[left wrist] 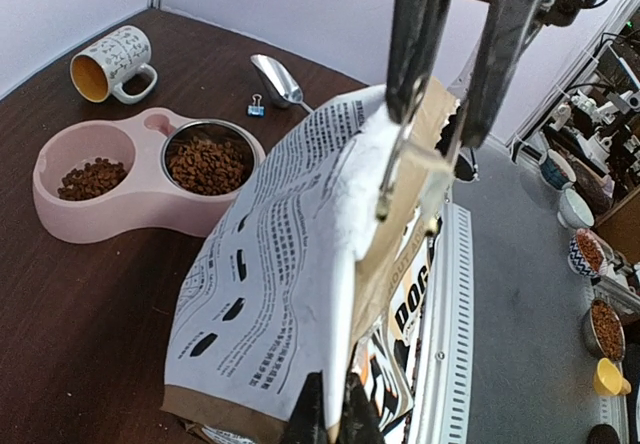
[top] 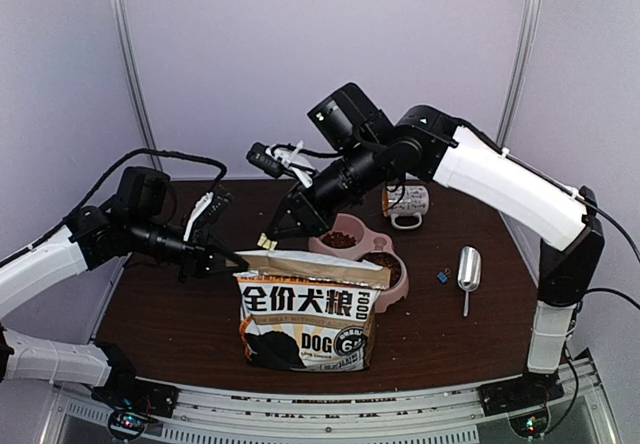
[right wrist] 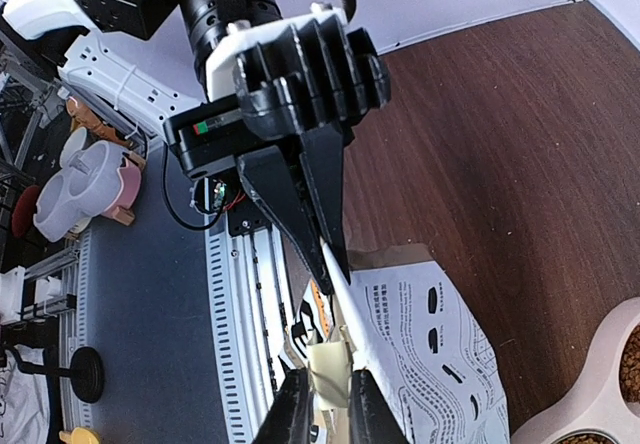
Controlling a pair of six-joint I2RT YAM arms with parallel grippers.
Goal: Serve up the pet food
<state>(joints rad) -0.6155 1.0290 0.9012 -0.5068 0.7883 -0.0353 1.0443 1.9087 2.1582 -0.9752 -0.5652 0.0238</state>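
- Currently, one dark brown table [top: 180,314] carries all the things.
- One printed "DOG" bag [top: 305,309] stands upright near the front middle of the table. Its top edge is pressed flat, so what is inside cannot be seen.
- Only the left gripper holds this bag. The left gripper [left wrist: 328,409] has its fingers closed on the left end of the top edge. The right gripper [right wrist: 325,404] holds a yellow clip just above the same edge, a little further along, and the two are close to each other.
- One pink double bowl [left wrist: 140,204] sits just behind the bag, to its right. It has two compartments.
- The pet food [left wrist: 207,162] lies in both compartments. The one with the steel insert, nearer to the bag, holds a thick layer that covers its bottom. The plain pink one holds only a small heap, and bare pink shows around it.
- One patterned mug [top: 406,204] with a yellow inside stands behind the bowl, near it.
- One metal scoop [top: 468,267] lies on the table to the right of the bowl, apart from it.
- One small blue binder clip [top: 441,277] lies between the bowl and the scoop, just beside the scoop.
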